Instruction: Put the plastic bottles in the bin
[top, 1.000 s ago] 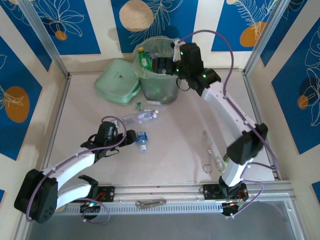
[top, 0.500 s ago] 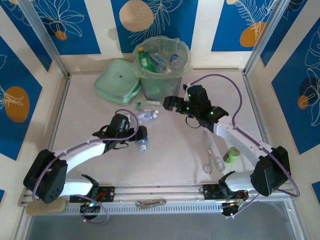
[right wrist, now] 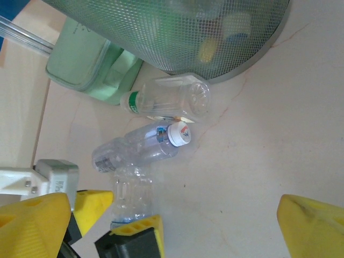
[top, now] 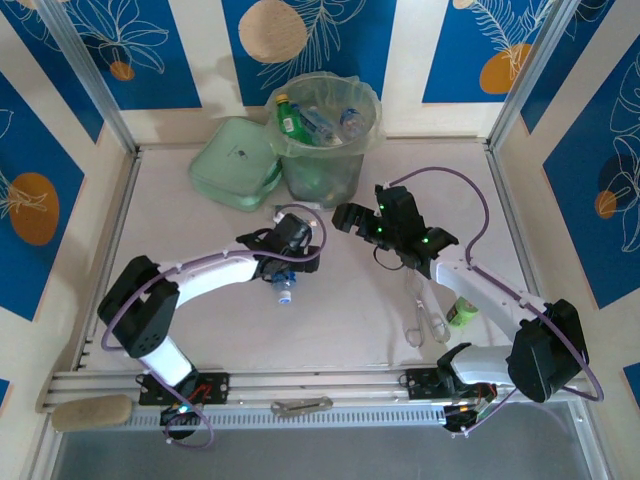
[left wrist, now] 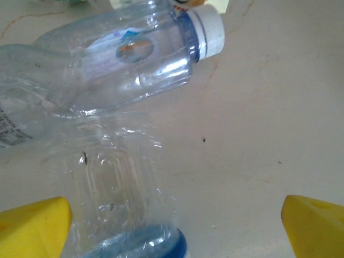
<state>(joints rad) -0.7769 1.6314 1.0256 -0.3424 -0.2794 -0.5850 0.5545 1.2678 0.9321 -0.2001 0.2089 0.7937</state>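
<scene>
In the top view the bin (top: 325,150) stands at the far edge of the table (top: 200,300), with several plastic bottles (top: 320,122) already inside. The left gripper (top: 298,262) is out over mid-table. A blue-labelled bottle (top: 285,291) lies on the surface just beside it at its 7 o'clock. The right gripper (top: 345,216) hangs near the bin's base, with the bin at its 12 o'clock.

In the left wrist view the left gripper's yellow fingertips (left wrist: 32,228) are spread wide and empty. The blue-labelled bottle (left wrist: 118,188) lies between them, closer to the left one, with its label at 6 o'clock. A white-capped bottle (left wrist: 123,59) lies crosswise at 11 o'clock, against the first bottle's far end.

In the right wrist view the right gripper (right wrist: 172,228) also gapes wide, pinching nothing. The bin (right wrist: 177,32) is at 12 o'clock, with a green-capped bottle (right wrist: 166,99) just beside its base. The white-capped bottle (right wrist: 140,148) lies at 9 o'clock and the blue-labelled bottle (right wrist: 126,199) at 7 o'clock.
</scene>
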